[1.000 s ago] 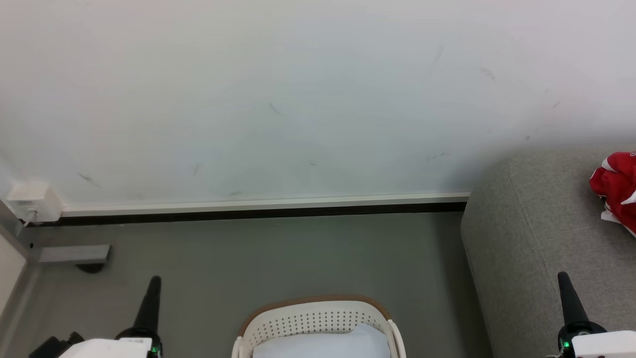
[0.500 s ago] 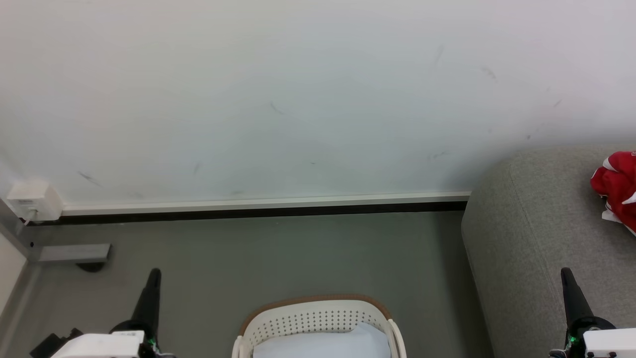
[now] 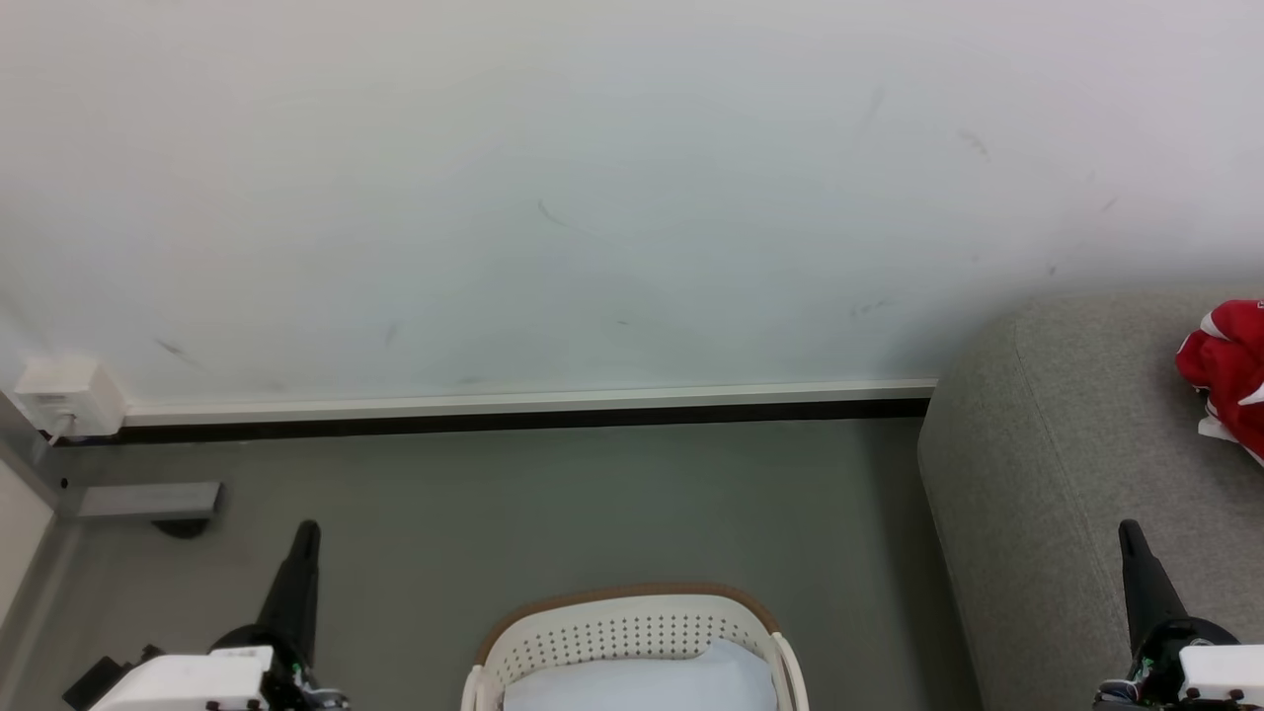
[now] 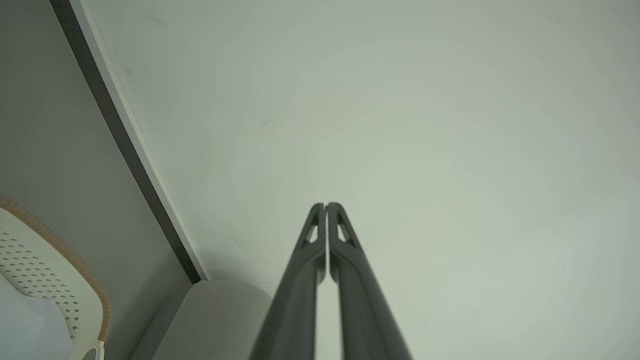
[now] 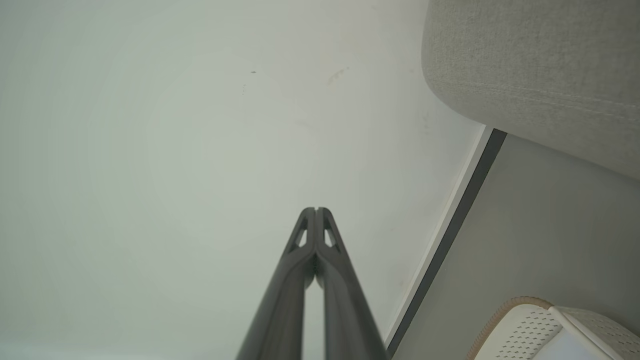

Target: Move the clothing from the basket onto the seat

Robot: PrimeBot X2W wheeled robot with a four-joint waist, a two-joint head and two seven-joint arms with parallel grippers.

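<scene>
The white perforated basket (image 3: 632,632) with its brown rim stands on the floor at the bottom middle of the head view; pale fabric shows inside it, no red. It also appears as the basket (image 4: 45,285) and the basket (image 5: 540,330) in the wrist views. Red clothing (image 3: 1229,380) with white trim lies on the grey seat (image 3: 1066,474) at the right edge. My left gripper (image 3: 306,533) points up left of the basket, shut and empty, as the left gripper (image 4: 325,205) confirms. My right gripper (image 3: 1128,530) rises over the seat's front, also shut and empty, seen as the right gripper (image 5: 315,209).
A white wall (image 3: 592,197) with a skirting board (image 3: 523,410) faces me across the grey floor (image 3: 553,513). A white socket box (image 3: 64,400) and a grey bracket (image 3: 148,502) sit at the far left. The seat (image 5: 540,75) overhangs the floor.
Both grippers have risen slightly in the head view, the left drifting a little left and the right a little right. The basket, seat and red clothing stay put.
</scene>
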